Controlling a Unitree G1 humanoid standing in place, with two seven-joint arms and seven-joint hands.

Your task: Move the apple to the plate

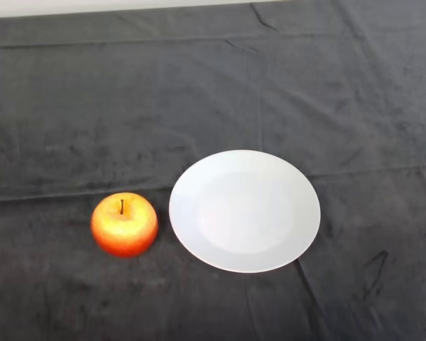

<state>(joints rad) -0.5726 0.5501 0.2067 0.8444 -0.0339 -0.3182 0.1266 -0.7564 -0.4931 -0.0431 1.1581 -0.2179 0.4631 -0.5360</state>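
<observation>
Head view from my remote station: the table lies under a creased dark cloth. A white plate sits right of centre, nothing on it. Just beside its left rim, apparently not touching, a red-and-yellow apple rests on the cloth, stem up.

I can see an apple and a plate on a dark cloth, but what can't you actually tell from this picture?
- The robot's hand and arm: nothing of them shows in the head view.
- The underside of the apple: it rests on the cloth, stem up.
- The cloth beneath the plate: the plate covers it.
- The table itself: the cloth hides it, running past the left, right and lower edges.
</observation>
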